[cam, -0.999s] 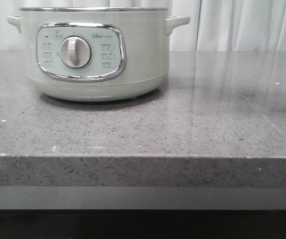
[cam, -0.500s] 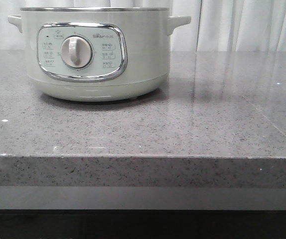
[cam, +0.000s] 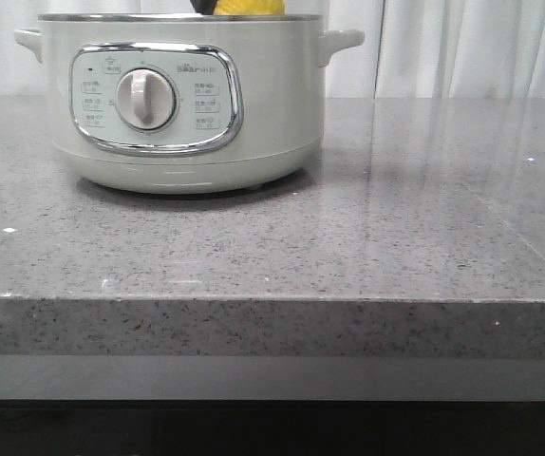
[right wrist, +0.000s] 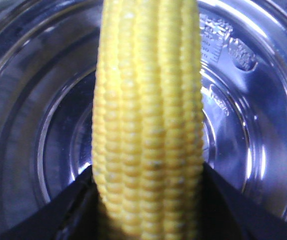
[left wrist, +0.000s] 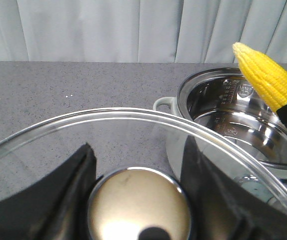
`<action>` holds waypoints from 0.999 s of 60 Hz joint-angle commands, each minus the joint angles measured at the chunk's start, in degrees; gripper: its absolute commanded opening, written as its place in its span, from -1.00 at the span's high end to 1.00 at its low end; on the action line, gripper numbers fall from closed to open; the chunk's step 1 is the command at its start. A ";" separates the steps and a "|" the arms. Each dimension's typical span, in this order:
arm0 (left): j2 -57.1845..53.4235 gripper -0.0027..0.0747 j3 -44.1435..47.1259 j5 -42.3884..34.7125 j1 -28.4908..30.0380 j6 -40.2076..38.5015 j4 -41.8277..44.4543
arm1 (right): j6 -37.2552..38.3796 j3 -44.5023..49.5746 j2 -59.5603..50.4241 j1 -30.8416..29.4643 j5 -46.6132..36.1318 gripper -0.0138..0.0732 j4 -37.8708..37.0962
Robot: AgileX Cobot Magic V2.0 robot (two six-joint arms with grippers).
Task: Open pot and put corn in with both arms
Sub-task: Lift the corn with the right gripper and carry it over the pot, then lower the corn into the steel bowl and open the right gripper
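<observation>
The pale grey-green pot point(cam: 182, 95) stands on the counter at the back left, without its lid. My left gripper point(left wrist: 137, 150) is shut on the brass-coloured knob point(left wrist: 138, 205) of the glass lid point(left wrist: 133, 116) and holds it off to the side of the pot point(left wrist: 181, 145). My right gripper point(right wrist: 148, 200) is shut on the yellow corn point(right wrist: 148, 125) and holds it upright over the pot's steel inner bowl point(right wrist: 248, 130). The corn shows just above the rim in the front view point(cam: 246, 7) and over the open pot in the left wrist view point(left wrist: 271, 80).
The grey speckled counter point(cam: 348, 237) runs wide to the right of the pot, and its front edge point(cam: 272, 299) is near me. White curtains point(cam: 462, 47) hang behind it.
The corn and a bit of my right gripper have come into the front view above the pot's rim. The pot has stayed in place over the last half second.
</observation>
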 commanded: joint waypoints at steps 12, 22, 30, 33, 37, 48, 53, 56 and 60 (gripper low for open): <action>-0.41 0.26 -2.27 -8.70 0.01 -0.39 -0.26 | -0.71 -2.29 -3.35 -0.05 -4.16 -0.54 0.69; -0.41 0.25 -2.27 -8.70 0.01 -0.39 -0.26 | -0.71 -2.29 -5.10 -0.11 -5.56 -0.54 0.69; -0.41 0.25 -2.22 -8.83 0.01 -0.39 -0.26 | -0.77 -0.24 -9.15 -0.11 -4.78 -0.54 0.63; -0.41 0.25 -2.12 -8.95 0.01 -0.39 -0.26 | -0.83 1.82 -11.39 -0.11 -5.44 -0.54 0.63; -0.41 0.25 -1.85 -9.08 0.01 -0.39 -0.26 | -0.83 6.02 -14.79 -0.11 -7.41 -0.54 0.63; 0.09 0.26 -1.50 -9.95 0.01 -0.39 -0.26 | -1.72 22.32 -27.07 -0.11 -16.27 -0.54 -0.04; 0.73 0.26 -1.50 -10.09 0.01 -0.39 -0.73 | -1.80 29.13 -32.41 -0.11 -19.70 -0.54 -1.08; 1.14 0.26 -1.50 -10.24 0.01 -0.39 -0.99 | -1.85 32.97 -35.50 -0.11 -21.49 -0.54 -1.36; 1.65 0.26 -1.50 -10.39 0.01 -0.39 -1.38 | -1.85 38.13 -39.95 -0.11 -23.75 -0.54 -1.40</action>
